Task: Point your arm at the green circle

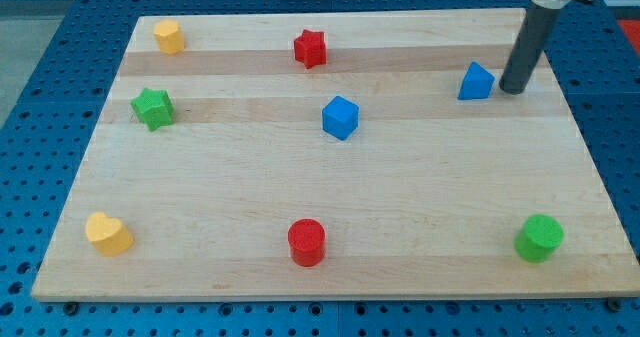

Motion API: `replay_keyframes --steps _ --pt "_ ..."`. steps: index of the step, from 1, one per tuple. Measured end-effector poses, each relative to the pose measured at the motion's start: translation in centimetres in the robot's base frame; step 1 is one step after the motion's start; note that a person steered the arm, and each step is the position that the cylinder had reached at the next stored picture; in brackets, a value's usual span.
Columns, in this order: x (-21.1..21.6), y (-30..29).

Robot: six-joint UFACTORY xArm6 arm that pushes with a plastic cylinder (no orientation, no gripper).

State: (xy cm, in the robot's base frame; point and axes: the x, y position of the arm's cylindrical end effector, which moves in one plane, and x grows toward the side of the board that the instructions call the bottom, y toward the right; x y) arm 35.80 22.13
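Camera view: tip (513,90) stood near the board's (300,177) top-right corner, just right of the blue triangular block (476,81). No pincer fitted, only the bare rod, so nothing to open or clamp. Green circle (539,238) sat by the bottom-right corner, well apart from the tip. Best done by sliding straight down along the right edge, stopping short of touching. Open wood lay between; little margin toward the right and bottom edges.
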Motion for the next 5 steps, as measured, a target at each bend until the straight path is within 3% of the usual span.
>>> replay_keyframes --steps 3,4,5 --pt "0.0 -8.6" --pt "4.0 -8.1" --pt "12.9 -7.4"
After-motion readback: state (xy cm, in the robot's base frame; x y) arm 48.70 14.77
